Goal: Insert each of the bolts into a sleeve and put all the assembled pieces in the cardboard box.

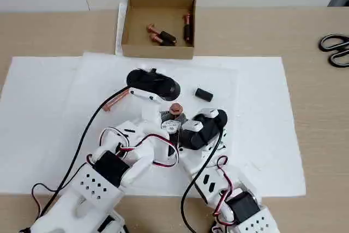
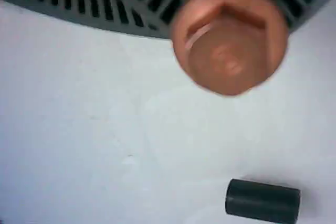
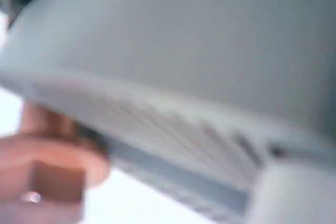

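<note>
A copper bolt (image 1: 175, 108) stands head-up where my two grippers meet at the middle of the white sheet. Its head (image 2: 228, 40) looms close in the left wrist view, backed by a grey ribbed jaw. The same head (image 3: 42, 177) shows in the right wrist view under another grey ribbed surface. My right gripper (image 1: 179, 118) appears shut on this bolt. My left gripper (image 1: 163, 114) is pressed in beside it. A loose black sleeve (image 1: 203, 94) (image 2: 262, 200) lies just right of them. Another loose bolt (image 1: 115, 102) lies to the left. The cardboard box (image 1: 126, 28) holds assembled pieces.
The white sheet (image 1: 262, 135) covers most of the wooden table. Scissors (image 1: 335, 49) lie at the far right edge. A black cable (image 1: 82, 145) runs along the left arm across the sheet.
</note>
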{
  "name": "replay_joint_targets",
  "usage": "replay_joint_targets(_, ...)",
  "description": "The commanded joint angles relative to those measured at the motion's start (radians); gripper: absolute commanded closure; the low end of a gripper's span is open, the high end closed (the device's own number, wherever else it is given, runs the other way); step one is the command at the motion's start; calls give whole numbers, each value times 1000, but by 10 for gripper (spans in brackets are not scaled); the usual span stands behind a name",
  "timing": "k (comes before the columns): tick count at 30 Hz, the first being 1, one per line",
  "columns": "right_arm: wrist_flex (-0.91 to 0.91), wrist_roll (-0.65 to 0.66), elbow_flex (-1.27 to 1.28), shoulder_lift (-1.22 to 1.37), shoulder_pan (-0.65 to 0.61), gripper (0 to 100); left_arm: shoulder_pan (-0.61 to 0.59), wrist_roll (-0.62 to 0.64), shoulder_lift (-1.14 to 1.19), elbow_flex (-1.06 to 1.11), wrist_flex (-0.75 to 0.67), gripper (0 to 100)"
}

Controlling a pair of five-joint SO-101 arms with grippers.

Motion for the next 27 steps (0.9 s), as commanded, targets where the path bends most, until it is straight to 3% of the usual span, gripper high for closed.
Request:
replay_joint_targets(1,-22,-9,3,-10,2,995,11,5,-14,-7,6,994)
replay_joint_targets(5,-22,-9,3,-10,2,995,11,-3,-14,-12,6,971)
replay_joint_targets(11,-22,-9,3,-10,2,995,14,-34,-15,-13,72,818)
replay_joint_targets(16,-22,-9,3,-10,2,995,12,-34,-15,-68,117,815)
replay_joint_targets(27,-22,-9,3,-10,2,995,12,-38,-14,-249,430,812)
